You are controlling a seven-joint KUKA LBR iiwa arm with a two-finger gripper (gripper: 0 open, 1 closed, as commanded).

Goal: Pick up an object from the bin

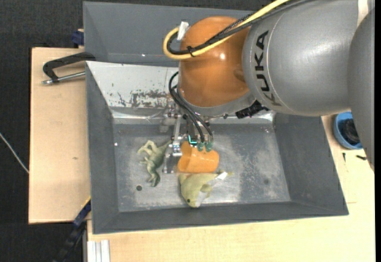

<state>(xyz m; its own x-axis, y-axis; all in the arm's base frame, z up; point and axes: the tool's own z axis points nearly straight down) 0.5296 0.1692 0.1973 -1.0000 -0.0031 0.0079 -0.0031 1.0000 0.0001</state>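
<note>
Grey sheet metal forms the bin (256,165), whose sloping walls gather its few loose things toward the middle of the floor. The pincer (187,151) hangs below the arm's orange wrist cover (208,70) and stands low in the bin, at the upper left edge of an orange block (199,163), the thing nearest to it and the likely object of the pick. The wrist and its cables hide the contact, so it cannot be told how far open the pincer is, or whether it has hold of the block. Just left of the pincer lies a green dinosaur figure (153,161), close enough that a sideways move could brush it. A pale yellow-green soft toy (196,188) lies touching the block's lower edge, toward the near wall. Being in contact, it may be dragged or tipped if the block is lifted. The rest of the floor is bare, so a straight upward path appears unobstructed.
</note>
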